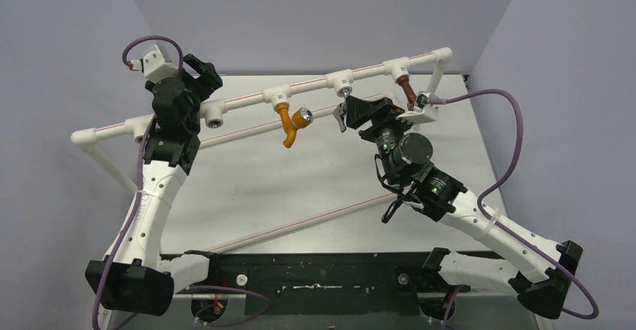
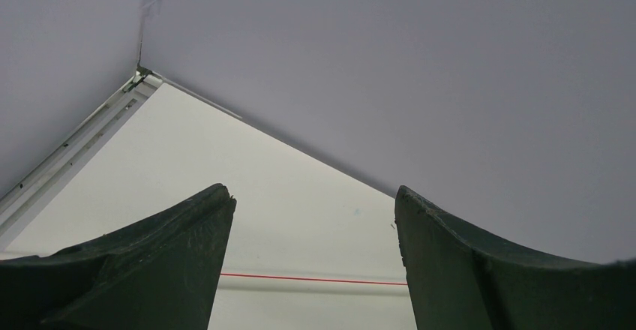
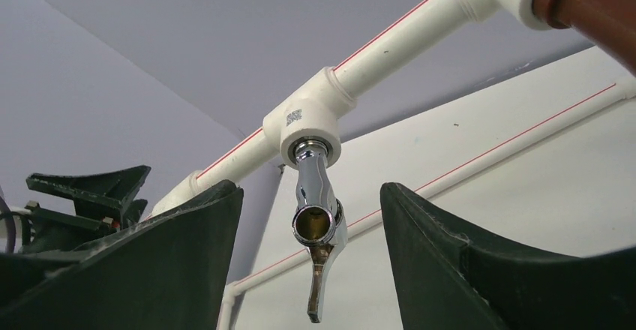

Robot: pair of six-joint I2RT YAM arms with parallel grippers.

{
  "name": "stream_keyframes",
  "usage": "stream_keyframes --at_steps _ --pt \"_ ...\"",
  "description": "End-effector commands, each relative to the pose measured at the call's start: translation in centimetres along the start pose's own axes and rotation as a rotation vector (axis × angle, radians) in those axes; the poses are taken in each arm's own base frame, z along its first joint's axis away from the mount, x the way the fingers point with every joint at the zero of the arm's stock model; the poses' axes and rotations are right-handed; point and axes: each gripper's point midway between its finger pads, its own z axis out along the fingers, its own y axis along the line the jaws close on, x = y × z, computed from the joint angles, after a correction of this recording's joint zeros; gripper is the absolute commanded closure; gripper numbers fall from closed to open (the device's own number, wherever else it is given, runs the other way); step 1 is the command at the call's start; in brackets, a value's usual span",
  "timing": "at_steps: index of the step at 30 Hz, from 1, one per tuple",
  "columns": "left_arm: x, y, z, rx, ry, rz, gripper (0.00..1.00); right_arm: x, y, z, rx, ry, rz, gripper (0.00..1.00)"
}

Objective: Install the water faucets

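Note:
The silver faucet [image 3: 318,214] hangs screwed into a white tee [image 3: 307,116] on the pipe, lever down. It sits between the open fingers of my right gripper [image 3: 311,189], untouched. In the top view the right gripper [image 1: 354,107] is just under that faucet [image 1: 342,112]. The orange faucet [image 1: 288,124] with its chrome knob hangs from the tee to the left. The brown faucet [image 1: 407,91] hangs from the tee to the right and shows at the corner of the right wrist view [image 3: 596,7]. My left gripper [image 1: 204,71] is open and empty, raised by the pipe's left part [image 2: 313,192].
The white pipe frame [image 1: 315,81] spans the back of the table. An empty tee socket [image 1: 215,122] faces forward beside the left arm. A lower pipe with a red line [image 2: 315,283] shows between the left fingers. Grey walls enclose the table.

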Motion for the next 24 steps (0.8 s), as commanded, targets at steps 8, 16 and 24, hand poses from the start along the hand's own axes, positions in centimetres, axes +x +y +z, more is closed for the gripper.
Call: stream_keyframes --at_steps 8,16,24 --pt "10.6 5.9 -0.9 -0.165 0.333 0.144 0.24 -4.1 4.0 -1.2 -0.238 -0.005 -0.559 0.32" --pt "10.6 6.0 -0.9 -0.166 0.332 0.143 0.24 -4.8 4.7 -2.8 -0.420 0.025 -1.067 0.32" --pt "10.6 5.9 -0.9 -0.163 0.333 0.144 0.24 -5.1 3.2 -4.0 -0.537 0.022 -1.593 0.33"
